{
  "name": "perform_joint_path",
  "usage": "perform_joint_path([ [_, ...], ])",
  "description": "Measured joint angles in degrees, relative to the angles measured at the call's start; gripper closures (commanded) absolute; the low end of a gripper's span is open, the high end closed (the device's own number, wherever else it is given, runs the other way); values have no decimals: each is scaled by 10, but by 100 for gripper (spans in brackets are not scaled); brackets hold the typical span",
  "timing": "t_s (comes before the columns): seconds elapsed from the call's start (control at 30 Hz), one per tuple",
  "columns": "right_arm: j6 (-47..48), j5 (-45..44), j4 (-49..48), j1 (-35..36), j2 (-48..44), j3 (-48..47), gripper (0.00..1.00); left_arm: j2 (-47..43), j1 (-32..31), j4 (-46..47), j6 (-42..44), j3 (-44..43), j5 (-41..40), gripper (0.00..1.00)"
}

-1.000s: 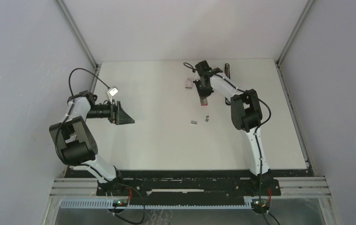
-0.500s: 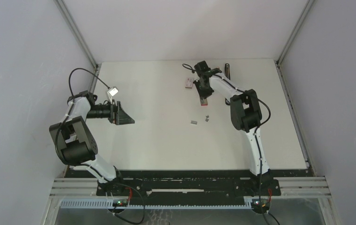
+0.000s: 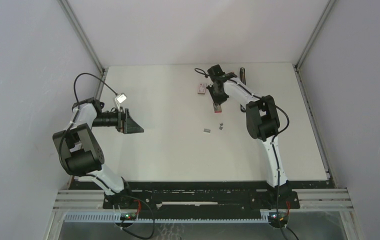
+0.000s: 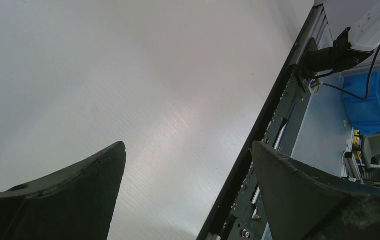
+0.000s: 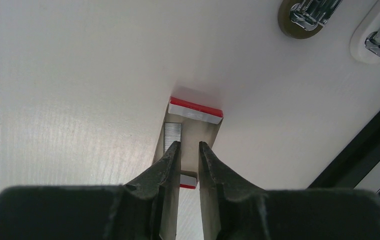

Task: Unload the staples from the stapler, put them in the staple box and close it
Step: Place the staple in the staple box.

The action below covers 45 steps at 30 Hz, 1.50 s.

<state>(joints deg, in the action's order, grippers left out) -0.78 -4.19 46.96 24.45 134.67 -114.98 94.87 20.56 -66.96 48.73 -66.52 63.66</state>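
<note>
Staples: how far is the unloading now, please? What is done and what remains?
Done: three loose staple pieces lie on the table. In hand: the right end effector, jaws slightly apart, is at the open red-ended staple box. One strip, already out of the stapler, sits in that box.

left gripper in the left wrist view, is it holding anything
No, the left gripper is wide open, and only the white table and its dark edge rail show between the fingers.
</note>
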Motion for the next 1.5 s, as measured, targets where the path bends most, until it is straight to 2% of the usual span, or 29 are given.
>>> perform_joint_path([
  [1.1,5,17,10,0,9,0,84,5,0,-7,5,0,0,0],
  [1.17,5,17,11,0,11,0,88,5,0,-7,5,0,1,0],
  [1.23,6,19,11,0,11,0,98,5,0,-8,5,0,1,0],
  [1.27,7,19,11,0,11,0,100,5,0,-8,5,0,1,0],
  [1.5,13,27,11,0,11,0,100,5,0,-10,5,0,1,0],
])
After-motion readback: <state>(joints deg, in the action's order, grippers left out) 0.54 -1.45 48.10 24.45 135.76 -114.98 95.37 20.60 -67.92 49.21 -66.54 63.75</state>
